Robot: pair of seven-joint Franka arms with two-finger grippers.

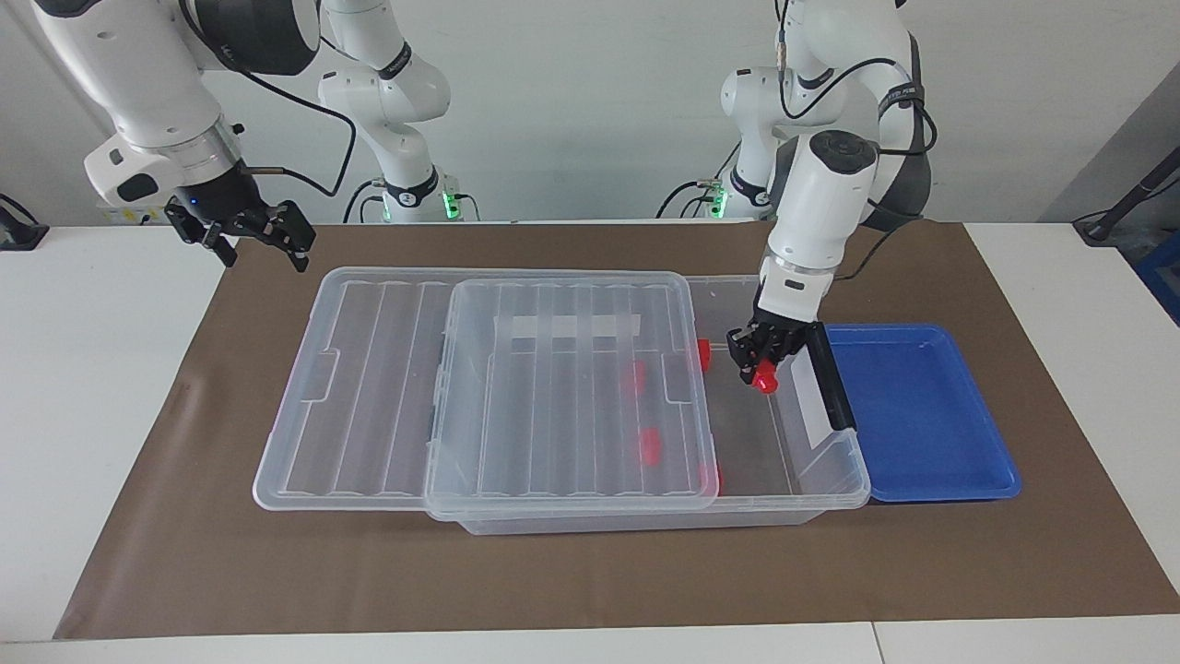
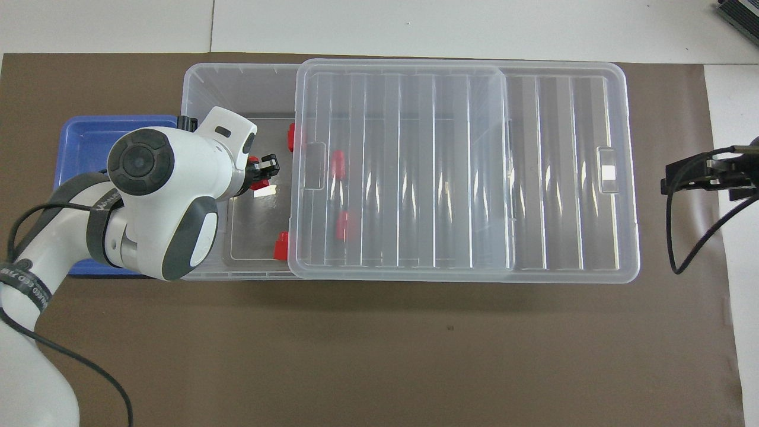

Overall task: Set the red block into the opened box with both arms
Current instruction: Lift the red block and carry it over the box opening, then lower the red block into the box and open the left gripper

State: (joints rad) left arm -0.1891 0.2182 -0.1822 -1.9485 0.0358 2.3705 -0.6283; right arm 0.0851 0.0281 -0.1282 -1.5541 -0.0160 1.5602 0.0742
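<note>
While the right end effector (image 1: 263, 231) waits spread wide over the surface, the left end effector (image 1: 761, 355) grips the red block (image 1: 764, 377) over the box (image 1: 830, 461). From overhead, that block (image 2: 259, 184) hangs above the box's uncovered end.

Robotics lab, two white arms (image 1: 820, 212) bolted by a paper-covered table (image 1: 590, 572), bare white wall, trailing cables

Both arms (image 1: 834, 194) are glossy white with rounded shells and dark grey round caps at the joints. Black rings with small white lettering band some links. Thin black cables loop along the outside of each arm. A silver metal collar sits above each small black gripper (image 1: 241, 229). Green lights glow at the arm bases (image 1: 419, 205).
</note>
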